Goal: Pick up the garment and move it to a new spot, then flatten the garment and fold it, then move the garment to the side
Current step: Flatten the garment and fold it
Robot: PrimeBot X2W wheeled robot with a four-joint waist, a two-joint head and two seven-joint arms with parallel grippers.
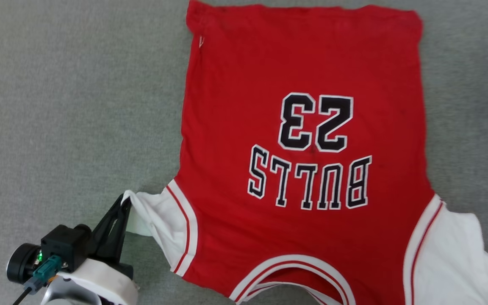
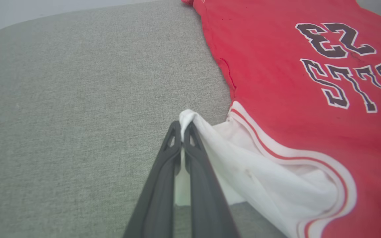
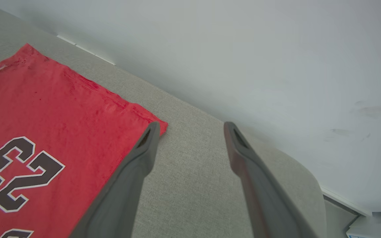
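The garment (image 1: 303,63) is lying spread flat, print side up, on a grey cloth surface (image 1: 70,106). Its hem is sitting at the far side of the head view and its neckline (image 1: 290,264) nearest the robot, so the black "BULLS 23" lettering is reading upside down from there. The left gripper (image 1: 124,202) is pinching the tip of the white sleeve (image 1: 159,216) on the robot's left, its two dark fingers pressed together on a small fold of cloth. In the left wrist view a little of that fold is poking out past the fingertips, and the sleeve is bunching into soft creases between them and the red-and-white striped seam. The other sleeve (image 1: 451,258) is lying at the lower right of the head view, running off the bottom edge. The right gripper (image 3: 192,129) is standing open, its fingers well apart and holding nothing. It is pointing over bare surface just beside a hem corner of the garment, with a pale wall (image 3: 276,49) rising behind the surface's rounded edge. Its fingertips are not touching the surface.
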